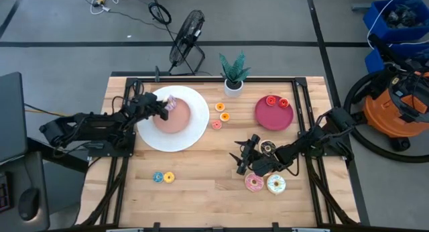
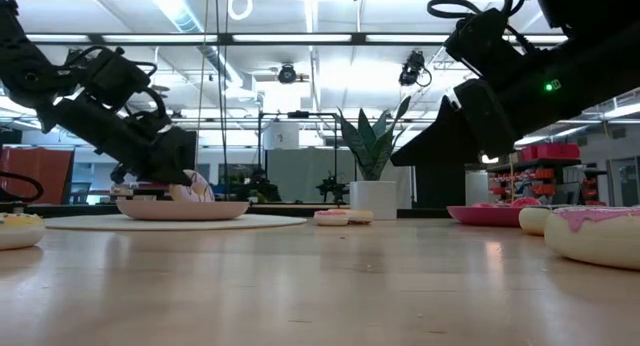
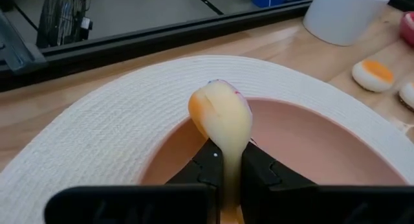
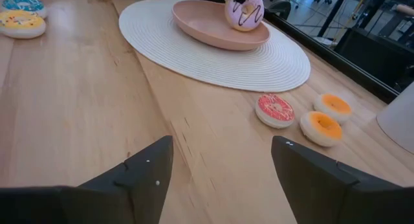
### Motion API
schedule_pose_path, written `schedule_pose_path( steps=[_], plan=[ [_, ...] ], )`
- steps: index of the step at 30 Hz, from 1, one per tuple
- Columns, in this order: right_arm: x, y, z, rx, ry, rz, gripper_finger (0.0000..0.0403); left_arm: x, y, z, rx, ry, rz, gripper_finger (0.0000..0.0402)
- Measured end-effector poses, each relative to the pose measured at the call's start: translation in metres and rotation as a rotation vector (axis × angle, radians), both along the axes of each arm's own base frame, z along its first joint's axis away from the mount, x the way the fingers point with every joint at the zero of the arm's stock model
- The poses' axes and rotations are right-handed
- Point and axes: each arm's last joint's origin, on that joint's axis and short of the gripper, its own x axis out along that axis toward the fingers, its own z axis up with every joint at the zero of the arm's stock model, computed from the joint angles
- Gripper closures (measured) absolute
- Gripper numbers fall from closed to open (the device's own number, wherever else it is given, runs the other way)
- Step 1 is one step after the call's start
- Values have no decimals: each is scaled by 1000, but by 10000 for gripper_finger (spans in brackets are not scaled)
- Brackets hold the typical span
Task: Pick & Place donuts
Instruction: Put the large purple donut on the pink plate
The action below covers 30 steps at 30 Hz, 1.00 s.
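Note:
My left gripper [image 1: 165, 106] is shut on a pink-frosted donut with dark drizzle [image 4: 244, 9] over the pale pink dish [image 1: 179, 122], which sits on the round white mat [image 1: 194, 135]. My right gripper [image 4: 220, 169] is open and hovers above bare table, left of a chocolate donut [image 1: 267, 148]. A pink donut [image 1: 254, 183] and a white donut [image 1: 276, 184] lie flat nearer the table's near edge. Three tiny donuts, two orange and one red [image 1: 216, 124], lie right of the mat. Tiny blue [image 1: 157, 177] and yellow [image 1: 169, 177] ones lie near the near edge. My left gripper pinches the donut's ring [image 3: 223, 153] between its two fingers [image 3: 204, 166], coming from the table's left. The donut stands on edge, its pale underside toward the wrist camera. Its lower edge is down inside the dish [image 2: 185, 208]; whether it touches the dish I cannot tell.
A magenta dish [image 1: 273, 118] with two small red-orange donuts stands at the right far side. A potted plant [image 1: 233, 84] is at the far edge. A fan lies on the floor beyond the table. Bare wood lies between the mat and my right gripper.

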Motion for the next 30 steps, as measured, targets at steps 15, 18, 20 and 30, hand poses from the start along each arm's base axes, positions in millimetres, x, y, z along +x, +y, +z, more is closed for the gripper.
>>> schedule_pose_path(
  steps=[15,18,20,30],
  plan=[
    [0,0,1,-19,8,8,130,1,2,3,32,41,-18,173],
    [-1,-1,4,-25,3,-11,130,6,6,12,32,52,-25,161],
    [-3,-2,5,-35,9,-27,130,10,7,19,17,84,-37,160],
    [-13,-8,15,-66,68,-58,130,40,-22,39,51,277,-144,188]
  ],
)
